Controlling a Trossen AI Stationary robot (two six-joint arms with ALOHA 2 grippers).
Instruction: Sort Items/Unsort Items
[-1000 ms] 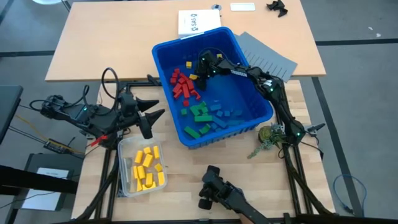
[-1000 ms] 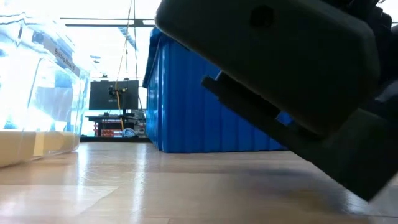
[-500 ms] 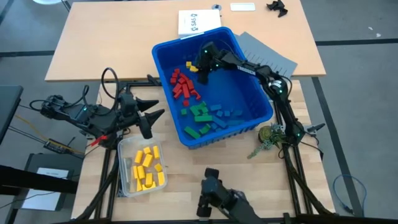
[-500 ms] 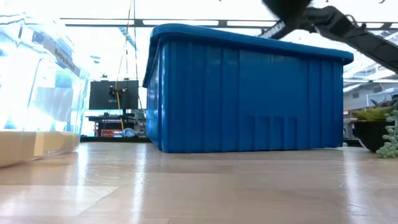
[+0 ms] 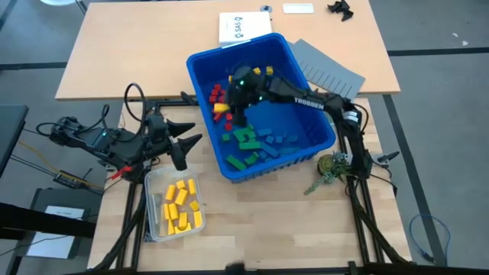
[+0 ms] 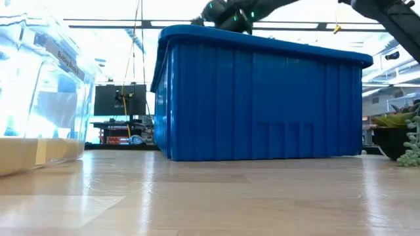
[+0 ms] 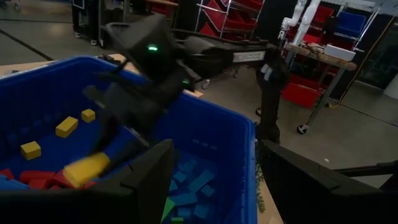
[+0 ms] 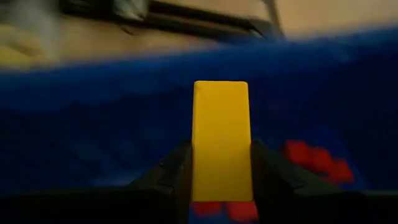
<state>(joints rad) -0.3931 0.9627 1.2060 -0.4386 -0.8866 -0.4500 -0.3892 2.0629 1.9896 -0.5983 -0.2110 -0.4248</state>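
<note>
Right pincer point(image 8: 221, 180) moved left | grips smooth yellow brick point(image 8: 221, 140)

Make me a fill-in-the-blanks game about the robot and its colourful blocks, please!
1. The right gripper is holding a block whose colour is ____.
2. That gripper hangs over the big bin, which is coloured ____.
3. The small clear box near the left gripper holds only blocks of the colour ____.
4. The left gripper's fingers are ____ and hold nothing.

Missing words: yellow; blue; yellow; open
</note>
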